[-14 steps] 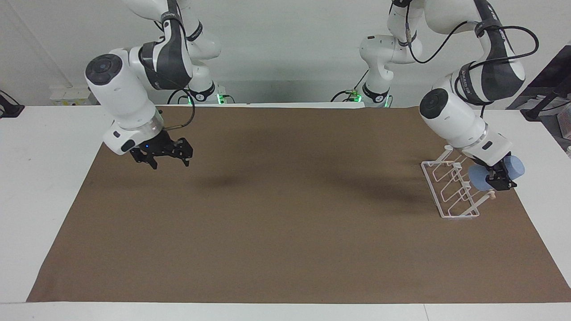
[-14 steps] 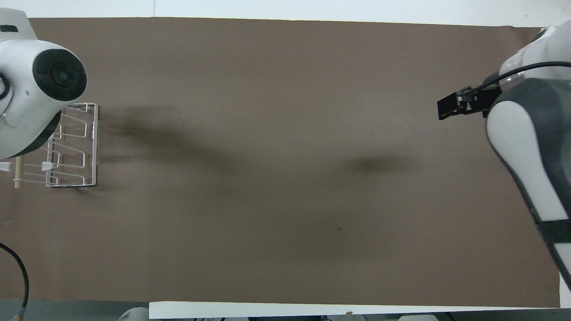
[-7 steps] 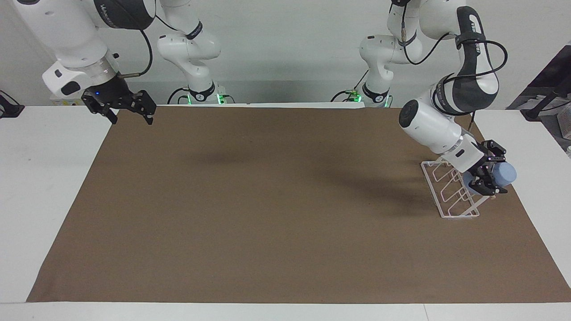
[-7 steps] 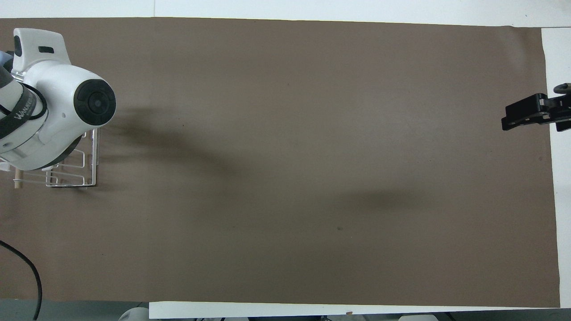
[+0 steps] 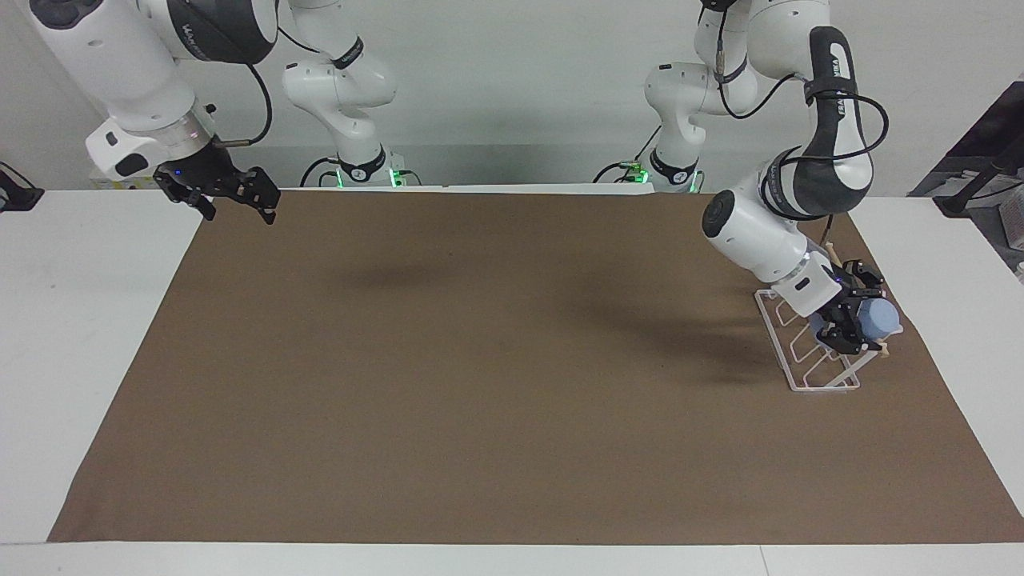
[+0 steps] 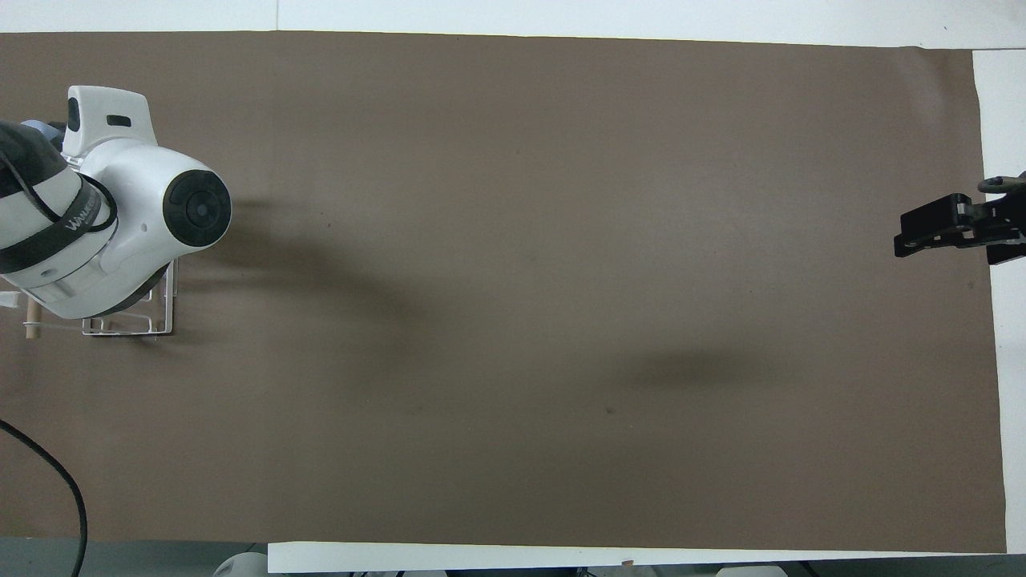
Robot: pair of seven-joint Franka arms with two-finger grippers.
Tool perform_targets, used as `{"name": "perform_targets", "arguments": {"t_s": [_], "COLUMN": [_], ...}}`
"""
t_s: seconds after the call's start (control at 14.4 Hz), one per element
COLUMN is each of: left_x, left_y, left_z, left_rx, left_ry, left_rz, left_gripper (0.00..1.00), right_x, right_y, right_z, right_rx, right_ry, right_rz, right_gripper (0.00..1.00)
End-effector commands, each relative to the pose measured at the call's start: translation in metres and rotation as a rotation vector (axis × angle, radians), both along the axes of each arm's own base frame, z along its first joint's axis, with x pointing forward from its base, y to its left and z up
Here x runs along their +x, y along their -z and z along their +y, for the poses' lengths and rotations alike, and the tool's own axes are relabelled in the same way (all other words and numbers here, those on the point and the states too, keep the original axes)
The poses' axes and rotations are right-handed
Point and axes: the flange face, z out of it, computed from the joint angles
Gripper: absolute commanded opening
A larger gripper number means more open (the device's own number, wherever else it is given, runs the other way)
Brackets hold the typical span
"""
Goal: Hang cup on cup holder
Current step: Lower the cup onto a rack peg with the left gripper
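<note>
Blue tapered cup [image 5: 878,320] lies clamped in the left gripper [image 5: 853,318] over the white wire holder [image 5: 788,352]; the right gripper [image 5: 232,200] waits open.

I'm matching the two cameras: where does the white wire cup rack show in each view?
Facing view: the white wire cup rack sits at the picture's right edge of the brown mat.
Overhead view: the rack is at the picture's left, mostly under the left arm.
Shared landmark: its light wooden dowel.

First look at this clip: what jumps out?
The left gripper holds the light-blue cup on its side against the white wire cup holder at the left arm's end of the brown mat. The right gripper waits, raised and open, over its own end.
</note>
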Motion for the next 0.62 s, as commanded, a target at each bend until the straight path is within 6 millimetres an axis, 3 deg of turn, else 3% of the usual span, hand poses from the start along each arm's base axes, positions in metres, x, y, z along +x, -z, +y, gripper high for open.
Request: {"name": "perform_targets", "arguments": {"t_s": [0.0, 0.55], "left_x": [-0.011, -0.008], "left_y": [0.008, 0.02], "left_z": [0.004, 0.015], "left_rx": [-0.008, -0.097], "left_ry": [0.028, 0.086], "left_rz": [-0.004, -0.009], "left_gripper": [0.31, 0.31], "right_x": [-0.007, -0.008], "right_y": [0.0, 0.003], "right_z": [-0.002, -0.006], "right_rx": [-0.008, -0.012], "right_ry": [0.019, 0.03], "right_rz": [-0.011, -0.006], "right_gripper": [0.99, 0.99]}}
